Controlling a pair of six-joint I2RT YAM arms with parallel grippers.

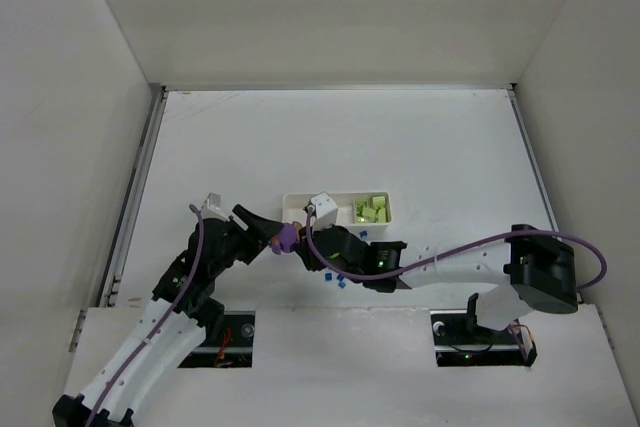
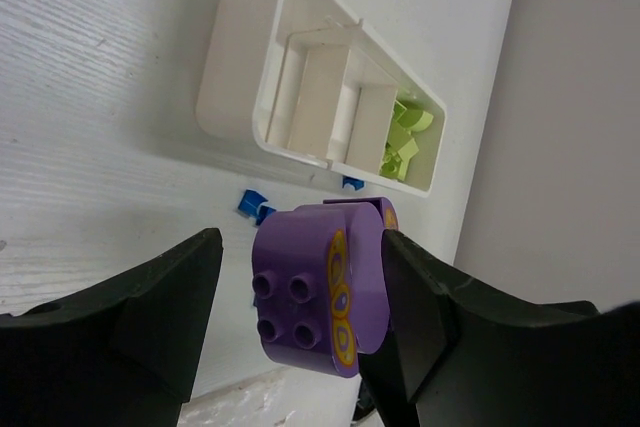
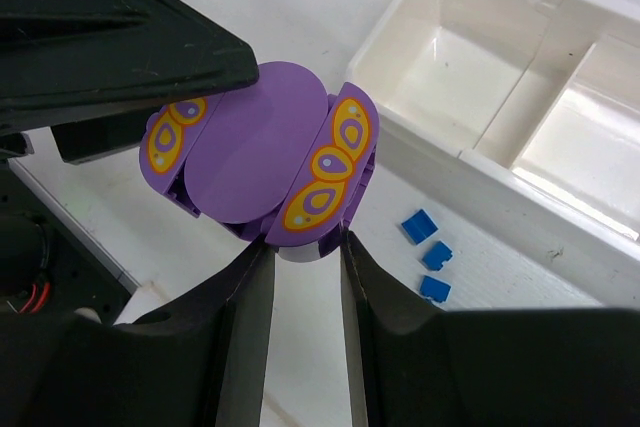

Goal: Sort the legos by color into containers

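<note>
A chunky purple-and-orange lego [image 1: 287,237] hangs above the table in front of the white three-compartment tray [image 1: 300,203]. My right gripper [image 3: 303,244] is shut on its lower edge [image 3: 255,152]. My left gripper [image 2: 300,317] is open around the same piece [image 2: 310,292]: one finger touches it, the other stands clear. Yellow-green pieces [image 1: 372,209] lie in the tray's right compartment [image 2: 405,137]. The other two compartments look empty. Small blue bricks [image 3: 425,247] lie on the table beside the tray [image 3: 430,162].
More tiny blue bricks [image 1: 340,282] lie under the right arm. White walls enclose the table on the left, back and right. The left gripper's black fingers [image 3: 120,37] fill the top left of the right wrist view.
</note>
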